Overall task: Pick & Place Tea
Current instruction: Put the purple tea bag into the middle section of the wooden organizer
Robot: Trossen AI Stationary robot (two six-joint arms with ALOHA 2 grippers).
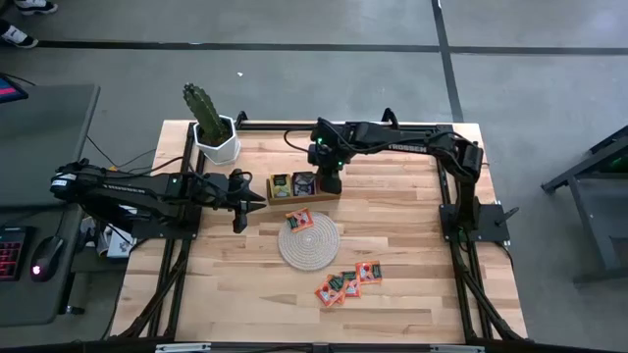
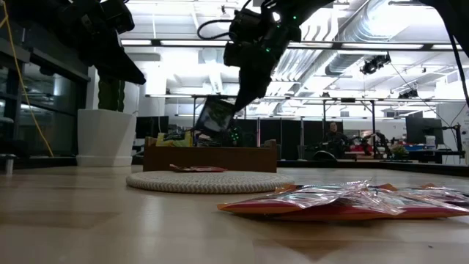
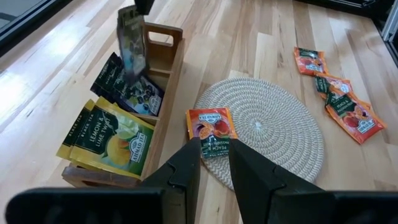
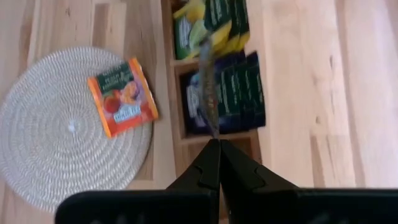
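right gripper [image 4: 216, 144] pinched on a dark sachet [image 4: 209, 93], hanging edge-down, long axis near vertical, over the tray's [image 1: 304, 198] end compartment | left gripper [image 3: 214, 155] slightly apart, empty, beside the tray | one orange sachet [image 1: 298, 220] flat on mat [image 1: 309, 244] | four orange sachets [image 1: 348, 282] on wooden table [image 1: 412, 275] | cactus [image 1: 206, 113] | open workshop behind

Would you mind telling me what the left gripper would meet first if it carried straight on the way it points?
Probably the orange sachet at the mat's edge: it lies just ahead of the left gripper, though depth is unclear.
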